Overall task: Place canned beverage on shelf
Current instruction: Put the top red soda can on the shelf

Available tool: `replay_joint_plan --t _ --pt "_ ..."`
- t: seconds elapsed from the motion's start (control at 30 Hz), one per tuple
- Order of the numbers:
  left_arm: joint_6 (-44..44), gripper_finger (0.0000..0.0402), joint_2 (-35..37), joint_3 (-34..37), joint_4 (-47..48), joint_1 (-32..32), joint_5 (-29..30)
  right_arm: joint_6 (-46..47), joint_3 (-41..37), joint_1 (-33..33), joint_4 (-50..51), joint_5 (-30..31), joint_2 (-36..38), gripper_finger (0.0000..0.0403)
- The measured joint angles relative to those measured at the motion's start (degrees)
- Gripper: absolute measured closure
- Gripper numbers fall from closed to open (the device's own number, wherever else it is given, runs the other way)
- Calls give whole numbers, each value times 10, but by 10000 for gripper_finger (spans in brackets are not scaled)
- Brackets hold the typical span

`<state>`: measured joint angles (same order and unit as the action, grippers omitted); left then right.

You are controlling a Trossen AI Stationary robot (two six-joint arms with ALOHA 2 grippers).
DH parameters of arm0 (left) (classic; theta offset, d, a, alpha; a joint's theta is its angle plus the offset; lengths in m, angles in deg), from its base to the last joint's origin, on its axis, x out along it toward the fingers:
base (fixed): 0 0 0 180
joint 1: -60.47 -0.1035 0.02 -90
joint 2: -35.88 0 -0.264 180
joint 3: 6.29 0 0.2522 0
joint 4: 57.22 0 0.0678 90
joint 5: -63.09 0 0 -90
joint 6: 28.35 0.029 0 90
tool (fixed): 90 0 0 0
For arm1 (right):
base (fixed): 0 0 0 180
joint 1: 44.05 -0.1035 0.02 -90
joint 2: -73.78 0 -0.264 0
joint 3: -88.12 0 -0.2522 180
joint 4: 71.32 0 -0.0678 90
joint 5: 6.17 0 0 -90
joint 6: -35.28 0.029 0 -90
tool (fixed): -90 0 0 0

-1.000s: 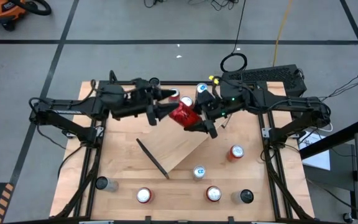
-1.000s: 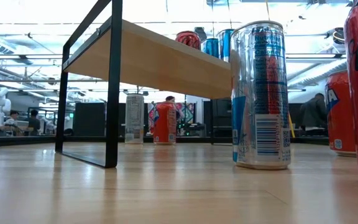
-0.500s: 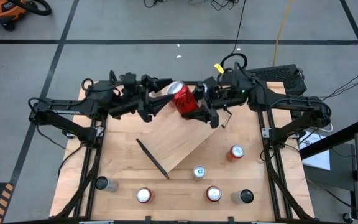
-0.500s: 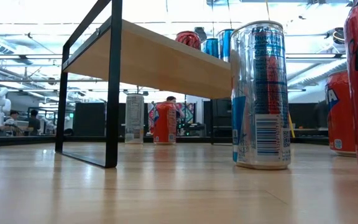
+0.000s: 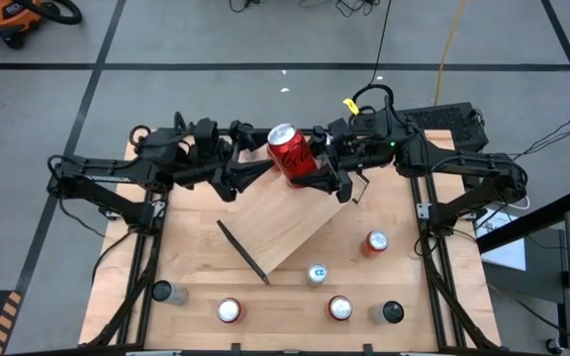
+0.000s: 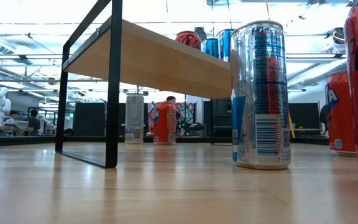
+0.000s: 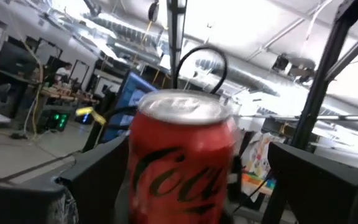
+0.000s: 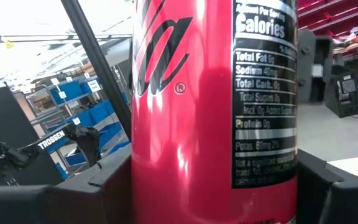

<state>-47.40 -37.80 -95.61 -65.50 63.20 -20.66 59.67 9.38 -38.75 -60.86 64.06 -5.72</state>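
We hold the can (image 5: 287,153), rigid but slippery, near its base in the right fingers (image 5: 317,169) above the shelf's (image 5: 290,222) far end; left fingers (image 5: 248,171) gape empty.

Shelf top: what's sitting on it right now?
In the low view, a red can and two blue cans stand at the far end of the shelf. From above, the right gripper and its red cola can cover that end.
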Motion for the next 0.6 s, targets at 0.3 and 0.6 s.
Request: replay_joint_plan --t 0.3,0.6 --pt "27 14 -27 0 -42 0 43 -13 0 0 3 19 0 128" --pt "33 15 -64 -33 -55 0 38 -32 1 0 25 34 -1 128"
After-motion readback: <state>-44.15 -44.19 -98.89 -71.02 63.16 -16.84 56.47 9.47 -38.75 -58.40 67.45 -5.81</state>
